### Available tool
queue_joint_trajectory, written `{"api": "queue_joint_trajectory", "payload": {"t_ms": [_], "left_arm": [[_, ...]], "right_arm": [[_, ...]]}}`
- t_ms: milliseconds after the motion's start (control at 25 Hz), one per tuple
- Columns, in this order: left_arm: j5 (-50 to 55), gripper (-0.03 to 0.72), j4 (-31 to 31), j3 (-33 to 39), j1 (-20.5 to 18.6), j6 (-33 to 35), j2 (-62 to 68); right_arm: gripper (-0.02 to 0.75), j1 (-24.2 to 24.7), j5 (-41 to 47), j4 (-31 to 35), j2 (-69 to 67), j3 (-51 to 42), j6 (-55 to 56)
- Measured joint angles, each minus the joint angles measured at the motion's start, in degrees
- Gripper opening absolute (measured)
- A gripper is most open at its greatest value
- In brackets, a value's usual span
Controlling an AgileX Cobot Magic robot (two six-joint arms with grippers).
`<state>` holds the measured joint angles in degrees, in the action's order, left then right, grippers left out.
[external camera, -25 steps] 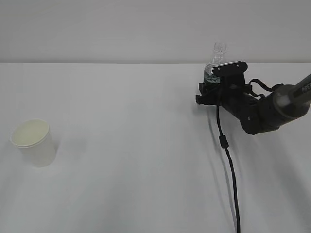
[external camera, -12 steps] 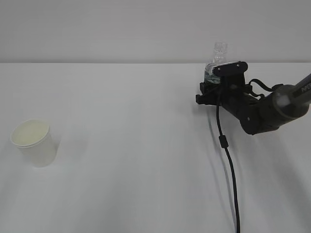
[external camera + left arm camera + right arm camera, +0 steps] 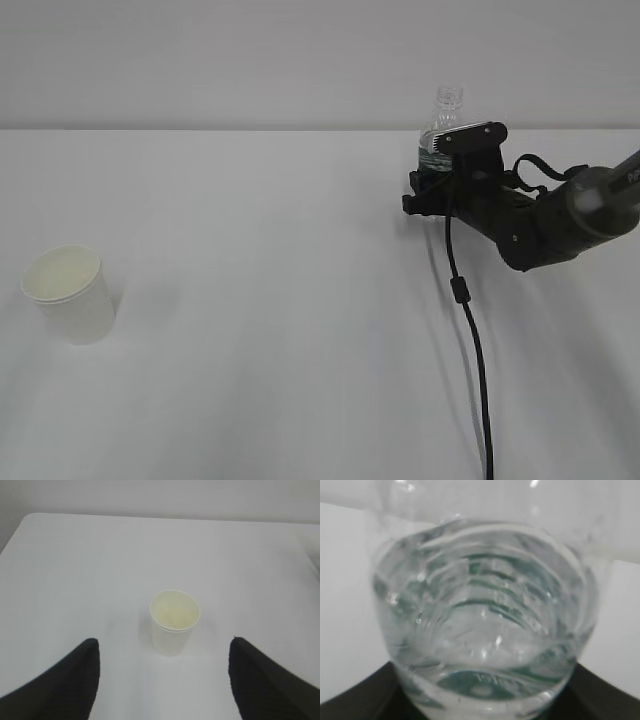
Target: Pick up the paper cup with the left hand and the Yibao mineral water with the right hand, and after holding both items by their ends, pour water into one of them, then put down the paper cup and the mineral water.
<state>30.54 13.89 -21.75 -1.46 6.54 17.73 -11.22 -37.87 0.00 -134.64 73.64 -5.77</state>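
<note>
Two things stand on the white tabletop (image 3: 280, 300), well apart: the cup (image 3: 70, 293) at the near left and the bottle (image 3: 444, 128) at the far right. The cup is upright with its cream inside showing, and nothing touches it. In the left wrist view it sits between and beyond the two black fingers (image 3: 60, 685) of the left end effector (image 3: 165, 680), which are spread wide with bare tabletop between them; this arm does not appear in the exterior view.

The right end effector (image 3: 440, 178) lies low at the bottle's lower body, its black plate (image 3: 470, 135) in front of the green label, so only the ribbed shoulder and open neck rise above it. The right wrist view is filled by the bottle's clear body, with water (image 3: 485, 645) inside and black finger edges at both lower corners. These fingers press the bottle. A black cable (image 3: 470, 340) trails toward the near edge.
</note>
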Motion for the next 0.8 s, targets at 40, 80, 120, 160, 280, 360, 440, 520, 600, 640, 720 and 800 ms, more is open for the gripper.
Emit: {"api": "queue_joint_trajectory", "payload": {"t_ms": [40,80,120,160,280,360,440,520,600,640,720,800], "left_arm": [[0.0,0.568,0.0,0.0,0.0,0.0,0.0],[0.0,0.567,0.0,0.0,0.0,0.0,0.0],[0.0,0.566,0.0,0.0,0.0,0.0,0.0],[0.0,0.566,0.0,0.0,0.0,0.0,0.0],[0.0,0.566,0.0,0.0,0.0,0.0,0.0],[0.0,0.566,0.0,0.0,0.0,0.0,0.0],[0.0,0.566,0.0,0.0,0.0,0.0,0.0],[0.0,0.566,0.0,0.0,0.0,0.0,0.0],[0.0,0.566,0.0,0.0,0.0,0.0,0.0],[0.0,0.566,0.0,0.0,0.0,0.0,0.0],[0.0,0.566,0.0,0.0,0.0,0.0,0.0],[0.0,0.565,0.0,0.0,0.0,0.0,0.0]], "right_arm": [[0.453,0.0,0.4,-0.3,0.3,0.0,0.0],[0.453,0.0,0.7,-0.5,0.5,0.0,0.0],[0.453,0.0,0.9,-0.6,1.0,0.0,0.0],[0.453,0.0,1.2,-0.7,1.3,0.0,0.0],[0.453,0.1,2.3,-0.7,2.2,0.0,0.0],[0.452,0.1,3.3,-0.9,2.9,0.0,0.0],[0.452,0.1,4.1,-1.0,3.5,0.0,0.0],[0.452,0.1,5.4,-1.0,4.5,0.0,0.0],[0.452,0.1,6.3,-1.0,5.5,0.0,0.0],[0.452,0.1,6.6,-1.0,6.1,0.0,0.0],[0.452,0.1,7.2,-1.0,7.1,0.0,0.0],[0.452,0.1,8.4,-1.0,8.1,-0.1,0.0]]}}
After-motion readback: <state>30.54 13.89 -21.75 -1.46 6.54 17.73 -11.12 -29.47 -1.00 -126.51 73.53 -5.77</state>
